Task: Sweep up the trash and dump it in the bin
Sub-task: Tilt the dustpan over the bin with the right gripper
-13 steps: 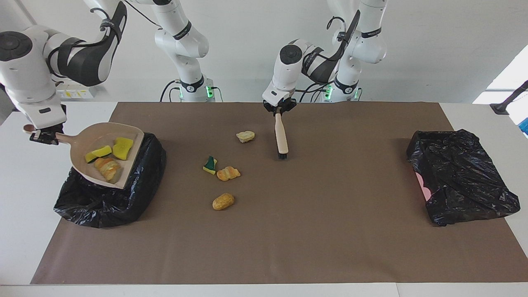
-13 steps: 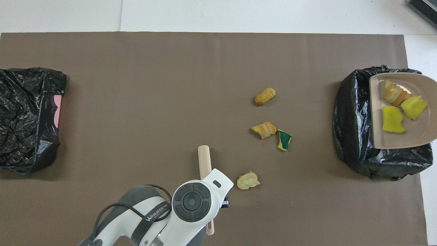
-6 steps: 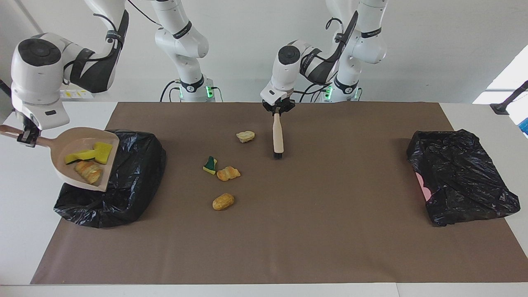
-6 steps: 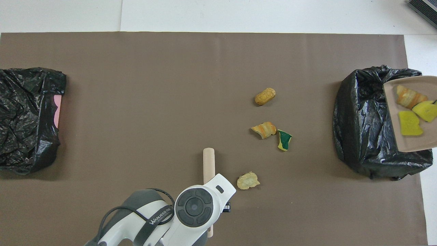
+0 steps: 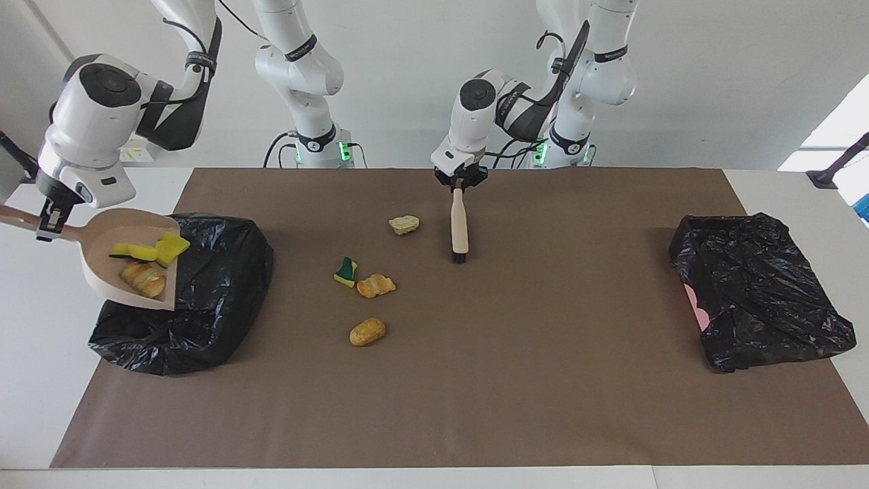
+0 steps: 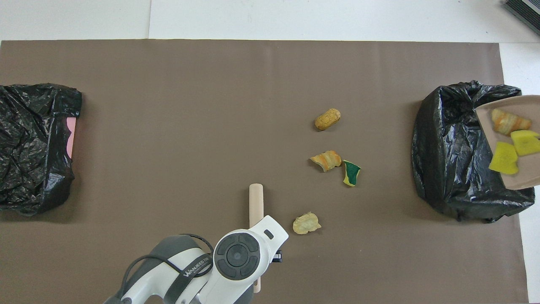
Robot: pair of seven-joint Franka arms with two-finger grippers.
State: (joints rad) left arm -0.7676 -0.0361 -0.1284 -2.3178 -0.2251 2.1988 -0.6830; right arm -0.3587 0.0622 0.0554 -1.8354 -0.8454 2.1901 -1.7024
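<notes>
Currently mid-dump, first load. Right gripper (image 5: 46, 224) closed on the dustpan (image 5: 132, 261) handle, fingers clamped tight, pan held tilted over the bin (image 5: 204, 299) at the right arm's end of the desk (image 5: 41, 353). Three pieces of trash seen in the pan: two yellow chunks (image 5: 146, 250) and one orange-brown chunk (image 5: 142, 278); none seen dropping into the bin. Left gripper (image 5: 460, 185) shut on the brush (image 5: 459, 227) handle, bristles down on or just above the mat (image 5: 475, 380), near the robots; contact not determinable. Four pieces loose on the mat: tan chunk (image 5: 404, 224) beside the brush, green-faced chunk (image 5: 346, 272) touching or just beside a striped orange chunk (image 5: 375, 285), brown chunk (image 5: 367, 331) farther from the robots. Second bin (image 5: 760, 292) at the left arm's end, nothing seen in it. Assessment: roughly under half done; pan to be emptied, four pieces to be swept and dumped.
</notes>
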